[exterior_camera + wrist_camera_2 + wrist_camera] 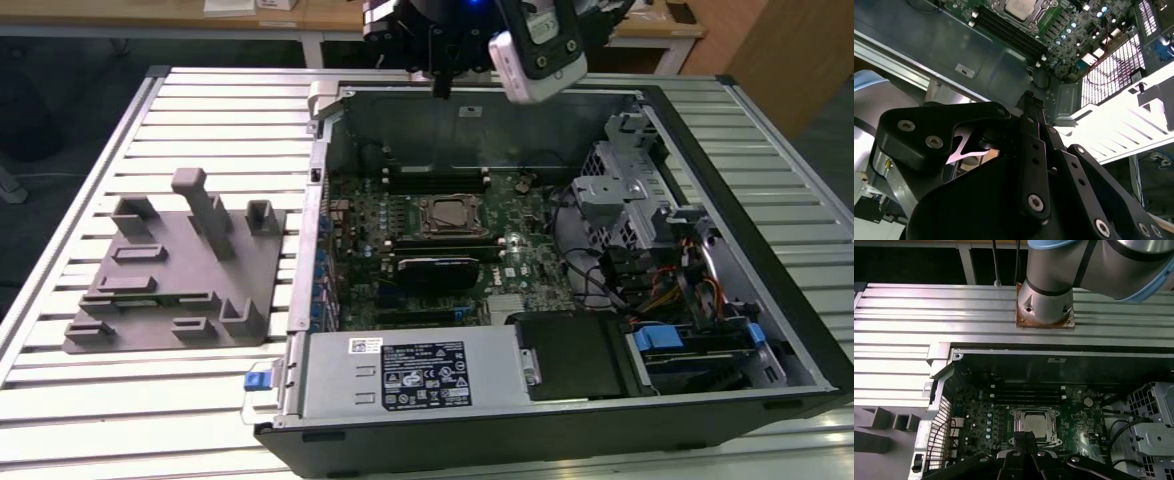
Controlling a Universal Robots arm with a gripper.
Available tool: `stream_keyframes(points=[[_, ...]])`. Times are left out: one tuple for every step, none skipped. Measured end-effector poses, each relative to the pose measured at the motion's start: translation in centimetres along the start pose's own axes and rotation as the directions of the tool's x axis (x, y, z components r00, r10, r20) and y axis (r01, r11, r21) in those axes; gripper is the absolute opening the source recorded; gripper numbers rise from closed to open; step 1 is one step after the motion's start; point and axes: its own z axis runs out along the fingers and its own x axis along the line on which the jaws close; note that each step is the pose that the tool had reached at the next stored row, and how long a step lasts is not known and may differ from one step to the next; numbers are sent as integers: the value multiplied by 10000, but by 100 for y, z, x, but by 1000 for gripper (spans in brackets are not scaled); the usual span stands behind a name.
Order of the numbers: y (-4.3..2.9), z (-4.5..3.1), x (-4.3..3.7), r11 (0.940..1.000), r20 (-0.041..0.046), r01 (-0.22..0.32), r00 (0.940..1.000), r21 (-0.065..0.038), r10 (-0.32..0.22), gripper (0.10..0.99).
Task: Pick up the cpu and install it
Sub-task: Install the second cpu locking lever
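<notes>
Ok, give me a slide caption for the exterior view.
Gripper poised above the open computer case, with the cpu seated in the motherboard socket.

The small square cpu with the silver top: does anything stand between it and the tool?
Nothing visible does. The small square silver-topped cpu lies in its silver-framed socket on the green motherboard, and the black tool hangs above the open case with open space beneath.

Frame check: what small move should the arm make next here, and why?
Probably nothing beyond backing away: the cpu already lies in the motherboard socket, and the gripper hangs shut and empty above the rear wall of the computer case.
</notes>
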Motion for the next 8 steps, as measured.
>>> stream_keyframes(points=[[-5,9,0,10000,0,-1,10000,39,1,106],[-9,19,0,10000,1,-3,10000,80,3,106],[-15,29,0,9999,2,-5,10000,119,5,106],[-22,41,0,9999,3,-7,10000,153,7,106],[-29,55,0,9998,5,-10,10000,176,10,106],[-36,69,0,9998,7,-13,10000,198,13,106],[-44,84,0,9998,8,-15,10000,216,15,106],[-51,99,0,9997,9,-17,10000,235,17,106]])
